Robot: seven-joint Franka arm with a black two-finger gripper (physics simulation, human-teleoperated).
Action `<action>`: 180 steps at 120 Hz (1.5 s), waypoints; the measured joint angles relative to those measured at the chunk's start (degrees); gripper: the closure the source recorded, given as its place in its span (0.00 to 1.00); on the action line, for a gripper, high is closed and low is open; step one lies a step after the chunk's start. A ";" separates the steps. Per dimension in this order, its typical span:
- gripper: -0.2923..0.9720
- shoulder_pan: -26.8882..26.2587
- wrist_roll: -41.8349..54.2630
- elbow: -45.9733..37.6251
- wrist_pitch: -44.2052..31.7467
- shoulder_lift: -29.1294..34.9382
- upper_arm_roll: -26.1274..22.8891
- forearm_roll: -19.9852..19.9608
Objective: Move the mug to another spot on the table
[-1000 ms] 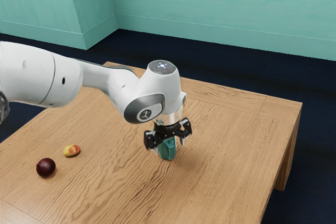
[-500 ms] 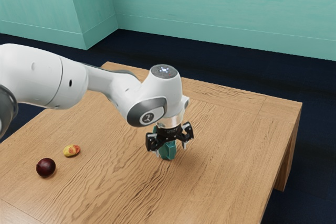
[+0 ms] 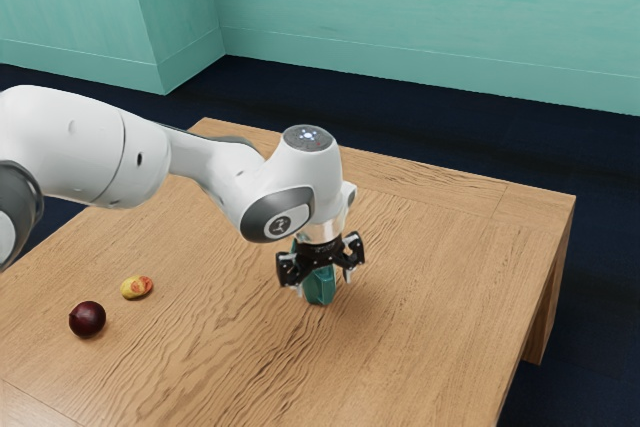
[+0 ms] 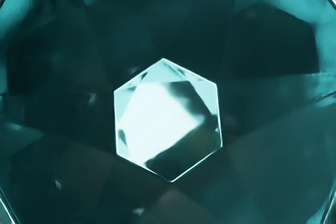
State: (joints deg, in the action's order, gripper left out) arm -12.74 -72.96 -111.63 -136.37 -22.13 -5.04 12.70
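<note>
A teal faceted mug point(image 3: 321, 289) stands upright on the wooden table point(image 3: 430, 277), near its middle. My black gripper point(image 3: 319, 269) is directly over the mug, lowered around its upper part. The fingers point(image 3: 286, 273) stand wide apart on either side of the mug, wider than the mug itself, so the gripper is open. In the wrist view I look straight down into the mug point(image 4: 168, 119): dark teal inner walls surround a pale hexagonal bottom.
A dark red plum-like fruit point(image 3: 87, 318) and a small yellow-red fruit point(image 3: 137, 287) lie near the table's edge at the exterior view's left. Bare wood stretches to the exterior view's right of the mug, up to the table's right edge point(image 3: 556, 267).
My hand has sunk a little lower around the mug and the arm has shifted slightly. The mug stays where it was.
</note>
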 joint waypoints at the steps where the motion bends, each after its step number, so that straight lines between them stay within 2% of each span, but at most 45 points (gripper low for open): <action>1: 0.28 0.00 0.01 0.01 -0.05 -0.02 0.00 0.00; 20: 0.37 0.00 0.23 0.07 -0.69 -0.45 0.03 0.03; 38: 0.52 0.00 0.40 0.07 -0.94 -0.27 0.03 0.13; 97: 0.75 0.00 -0.46 0.75 0.02 2.01 0.04 2.53; 152: 0.80 0.10 -1.67 -0.13 1.32 4.99 6.07 3.14; 180: 0.79 0.09 -2.88 -8.50 1.41 11.01 6.86 3.17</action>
State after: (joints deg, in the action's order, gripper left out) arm -12.65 -75.84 -120.12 -134.96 -11.12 1.82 15.87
